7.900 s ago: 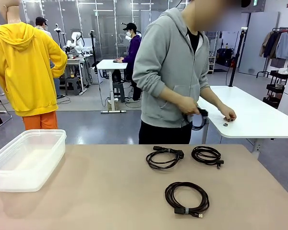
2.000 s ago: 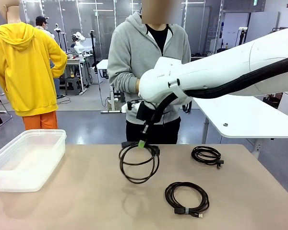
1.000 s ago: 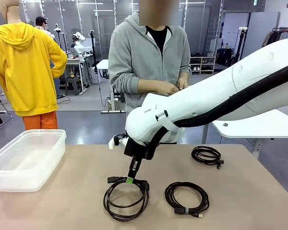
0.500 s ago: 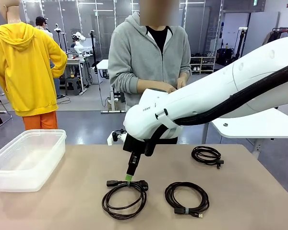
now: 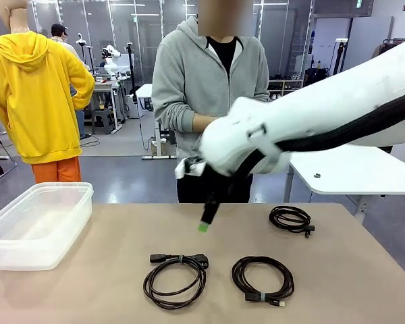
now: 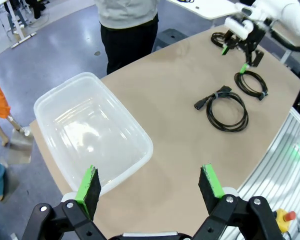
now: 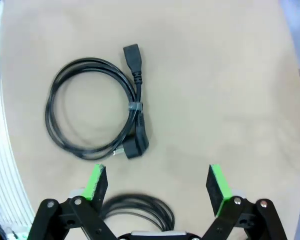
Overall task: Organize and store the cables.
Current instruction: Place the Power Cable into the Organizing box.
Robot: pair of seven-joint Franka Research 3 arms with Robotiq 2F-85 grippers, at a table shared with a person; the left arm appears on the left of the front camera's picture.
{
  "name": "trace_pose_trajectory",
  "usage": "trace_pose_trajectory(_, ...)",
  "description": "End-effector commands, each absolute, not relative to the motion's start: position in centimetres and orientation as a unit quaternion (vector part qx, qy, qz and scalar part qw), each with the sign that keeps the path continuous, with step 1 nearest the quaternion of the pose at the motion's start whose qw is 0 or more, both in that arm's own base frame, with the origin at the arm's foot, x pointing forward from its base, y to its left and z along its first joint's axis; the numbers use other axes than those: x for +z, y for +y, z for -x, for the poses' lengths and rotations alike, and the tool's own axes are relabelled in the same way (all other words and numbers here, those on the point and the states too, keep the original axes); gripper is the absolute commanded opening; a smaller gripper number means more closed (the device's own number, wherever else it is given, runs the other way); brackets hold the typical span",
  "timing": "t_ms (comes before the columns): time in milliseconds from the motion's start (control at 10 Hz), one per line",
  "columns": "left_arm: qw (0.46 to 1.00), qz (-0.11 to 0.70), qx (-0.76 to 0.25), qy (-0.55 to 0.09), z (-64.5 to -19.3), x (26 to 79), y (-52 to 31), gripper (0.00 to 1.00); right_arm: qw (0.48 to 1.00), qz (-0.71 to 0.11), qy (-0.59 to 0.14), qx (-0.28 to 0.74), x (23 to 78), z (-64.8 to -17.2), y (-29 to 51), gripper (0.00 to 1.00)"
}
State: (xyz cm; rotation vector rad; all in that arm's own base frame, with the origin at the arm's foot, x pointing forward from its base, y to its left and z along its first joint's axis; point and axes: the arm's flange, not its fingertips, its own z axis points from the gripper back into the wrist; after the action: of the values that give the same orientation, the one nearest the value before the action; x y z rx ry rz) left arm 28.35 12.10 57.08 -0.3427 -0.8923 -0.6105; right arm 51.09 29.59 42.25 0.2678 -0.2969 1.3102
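Three coiled black cables lie on the tan table. The nearest-left cable (image 5: 179, 258) (image 6: 221, 91) (image 7: 135, 106) lies flat, free of any grip. A second cable (image 5: 263, 296) (image 6: 237, 80) (image 7: 140, 202) sits to its right near the front edge. A third cable (image 5: 275, 219) (image 6: 219, 37) lies farther back right. My right gripper (image 5: 206, 219) (image 7: 156, 183) hangs open and empty above the table, just behind the left cable. My left gripper (image 6: 149, 184) is open and empty, high over the table's left end near the clear plastic container (image 5: 34, 251) (image 6: 125, 112).
A person in a grey hoodie (image 5: 212, 88) stands at the far edge, hands held together at the waist. The white right arm (image 5: 324, 121) spans the right half of the front view. A white table (image 5: 351, 169) stands behind on the right.
My right gripper has opened, let go of the left cable on the table, and risen up and back to the right. The cable now lies still.
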Motion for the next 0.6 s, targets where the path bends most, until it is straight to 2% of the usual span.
trace_pose_trajectory(0, 0.84, 0.167, -0.293, -0.424, -28.4, 57.1, 12.0, 1.0, 0.764, -0.192, -0.165, 0.594, 43.9, -48.8, 20.6, 1.0)
trace_pose_trajectory(300, 0.84, 0.167, -0.293, -0.424, -28.4, 57.1, 12.0, 1.0, 0.796, -0.172, -0.241, 0.528, 45.6, -45.9, 10.8, 1.0)
trace_pose_trajectory(400, 0.84, 0.167, -0.293, -0.424, -28.4, 57.1, 12.0, 1.0, 0.8, -0.206, -0.286, 0.485, 45.9, -44.6, 6.2, 1.0)
trace_pose_trajectory(500, 0.84, 0.167, -0.293, -0.424, -28.4, 57.1, 12.0, 1.0, 0.809, -0.202, -0.311, 0.456, 45.7, -42.7, 3.5, 1.0)
